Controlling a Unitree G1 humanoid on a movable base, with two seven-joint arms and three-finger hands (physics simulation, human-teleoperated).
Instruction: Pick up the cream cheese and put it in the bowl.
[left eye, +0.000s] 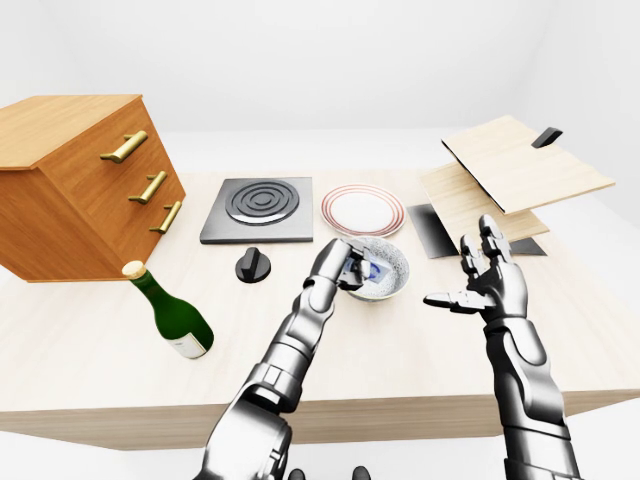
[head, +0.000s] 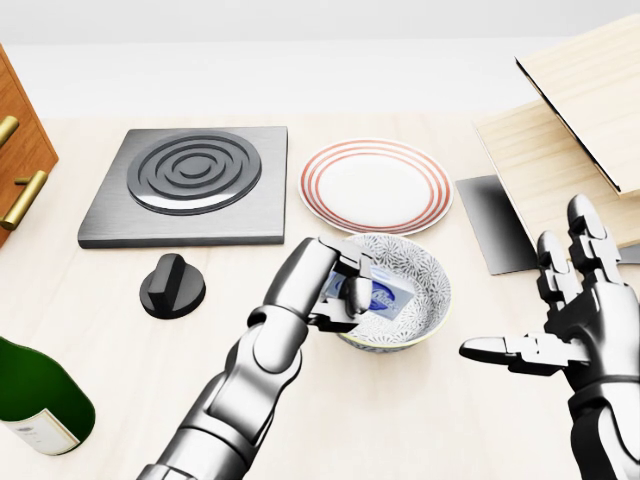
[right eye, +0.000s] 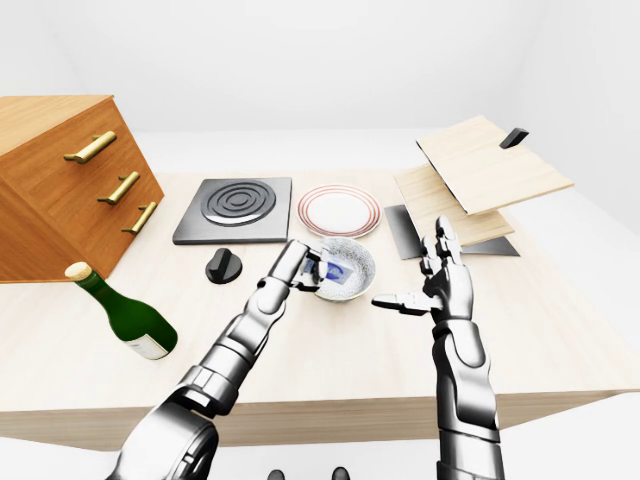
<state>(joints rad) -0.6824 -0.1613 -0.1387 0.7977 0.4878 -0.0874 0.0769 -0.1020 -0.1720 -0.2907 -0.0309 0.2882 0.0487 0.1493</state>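
The eye views show more of what the head view crops: a boxy wooden drawer chest with brass handles and a green glass bottle leaning on the pale tabletop. Rightward lie a black knob and a square grey burner with concentric rings. The metallic left hand grips the blue-and-white cream cheese box, lowered inside the round patterned bowl, below a red-rimmed plate. The right hand hovers with fingers spread, below stacked wooden boards.
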